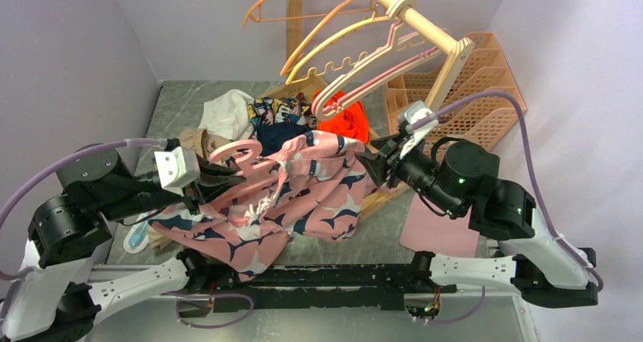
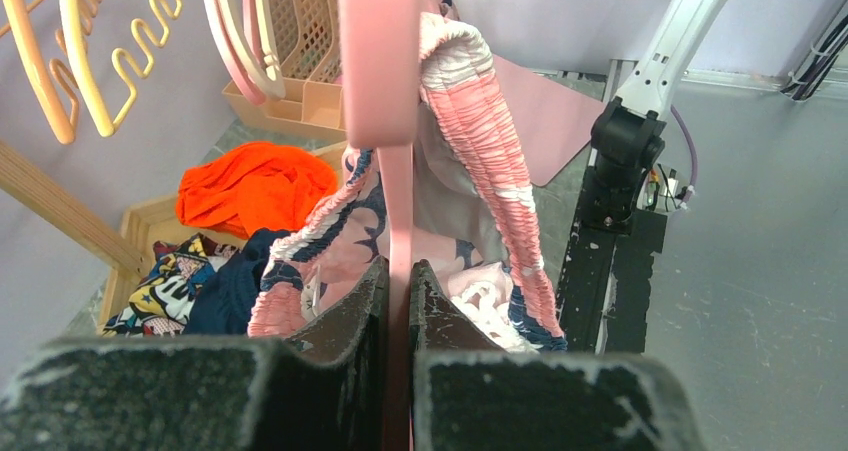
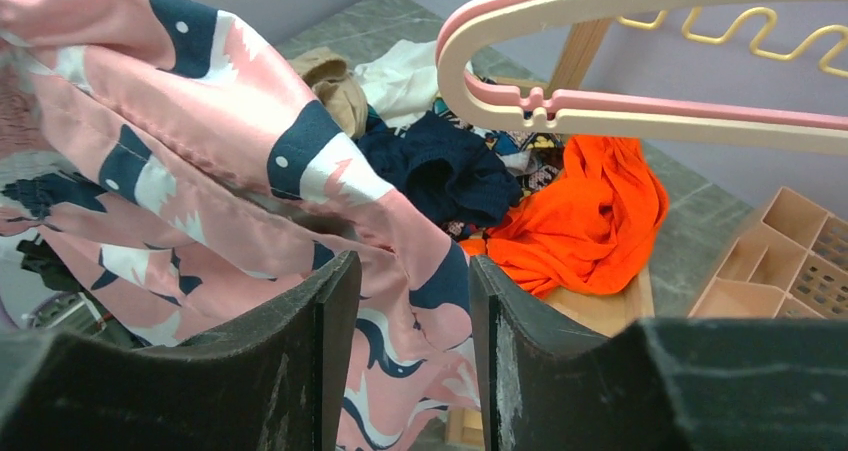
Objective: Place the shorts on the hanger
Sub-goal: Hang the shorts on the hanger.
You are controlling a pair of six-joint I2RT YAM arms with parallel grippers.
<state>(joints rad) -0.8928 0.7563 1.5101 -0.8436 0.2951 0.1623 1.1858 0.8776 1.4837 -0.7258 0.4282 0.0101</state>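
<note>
Risk: shorts (image 3: 200,101) slip off hanger (image 2: 378,61), since right gripper (image 3: 405,271) is still only closing on a loose fold while left gripper (image 2: 398,281) clamps its thin bar.

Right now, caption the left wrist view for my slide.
Left gripper shut on the pink plastic hanger, gathered waistband of the whale-print pink fabric shorts hanging either side.
</note>
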